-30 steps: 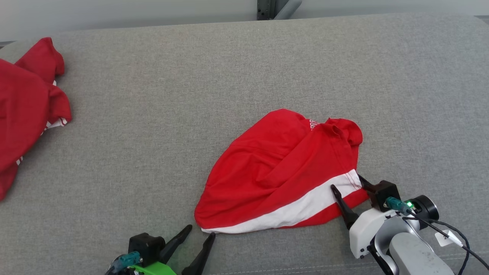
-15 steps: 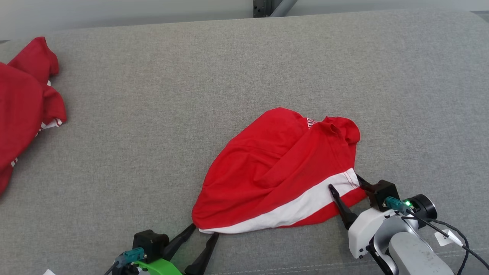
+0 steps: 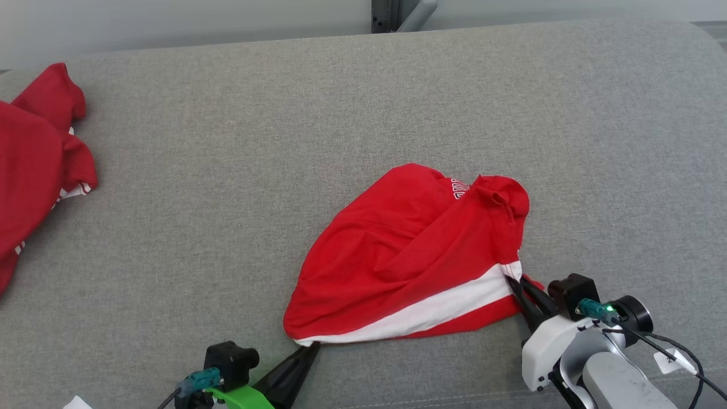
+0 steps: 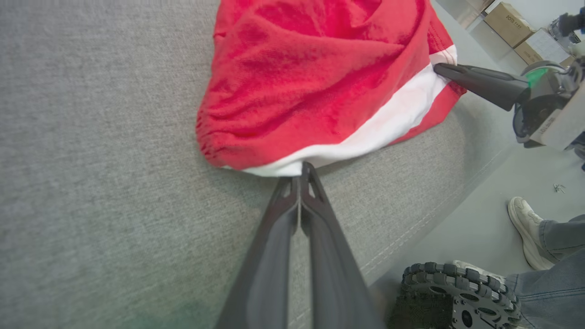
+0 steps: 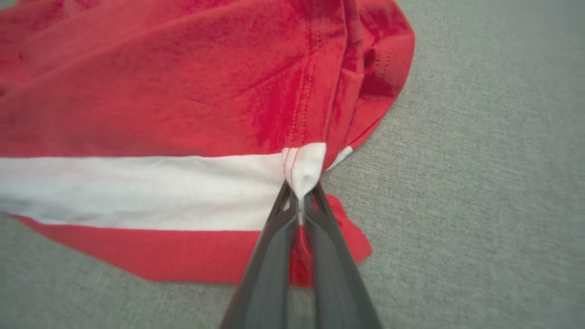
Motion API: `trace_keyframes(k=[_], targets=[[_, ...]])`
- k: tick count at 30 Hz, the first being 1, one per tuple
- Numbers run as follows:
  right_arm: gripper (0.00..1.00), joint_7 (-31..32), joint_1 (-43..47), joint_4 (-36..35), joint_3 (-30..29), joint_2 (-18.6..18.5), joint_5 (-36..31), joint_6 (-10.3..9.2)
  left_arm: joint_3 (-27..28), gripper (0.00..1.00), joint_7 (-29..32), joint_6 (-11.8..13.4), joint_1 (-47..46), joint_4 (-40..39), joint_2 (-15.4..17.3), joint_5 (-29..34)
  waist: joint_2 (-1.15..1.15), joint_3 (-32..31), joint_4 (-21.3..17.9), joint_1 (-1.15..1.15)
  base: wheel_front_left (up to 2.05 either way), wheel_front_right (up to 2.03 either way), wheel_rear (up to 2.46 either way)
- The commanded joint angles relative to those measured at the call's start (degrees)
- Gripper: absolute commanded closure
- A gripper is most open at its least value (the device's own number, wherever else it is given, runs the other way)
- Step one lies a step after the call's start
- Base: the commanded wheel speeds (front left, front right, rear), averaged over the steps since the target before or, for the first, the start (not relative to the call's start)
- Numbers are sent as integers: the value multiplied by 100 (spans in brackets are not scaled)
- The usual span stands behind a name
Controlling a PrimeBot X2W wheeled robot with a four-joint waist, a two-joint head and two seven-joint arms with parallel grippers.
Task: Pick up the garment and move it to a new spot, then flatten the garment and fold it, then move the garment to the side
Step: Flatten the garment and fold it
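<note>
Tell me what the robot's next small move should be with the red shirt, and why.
Probably lift both grippers together a little. The left gripper is shut at a hem corner of the red shirt, the right gripper is shut on its white stripe, and the shirt lies bunched on the grey cushion; a level raise should free it for moving.

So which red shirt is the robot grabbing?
The middle shirt, with the white band: the left gripper and right gripper pinch its near edge. The other shirt lies untouched far left.
</note>
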Motion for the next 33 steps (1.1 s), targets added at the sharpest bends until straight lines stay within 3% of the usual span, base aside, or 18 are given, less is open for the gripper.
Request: trace_keyframes(k=[1,15,22,33], targets=[[100,-25,94,-58,-34,-38,45,-10,-2,100,-26,-18,-85,-44,69,-48,0,-22,-18,0,0,0,0],[100,127,519,-771,-306,-90,128,-10,314,100,-30,-16,349,-590,439,26,0,-187,-370,0,0,0,0],[100,177,1019,-1102,-661,-145,232,-10,153,100,63,239,712,-1276,678,175,0,-151,-453,0,0,0,0],[100,154,950,-723,-658,79,110,-10,69,100,100,306,749,-1110,507,120,0,-5,-519,0,0,0,0]])
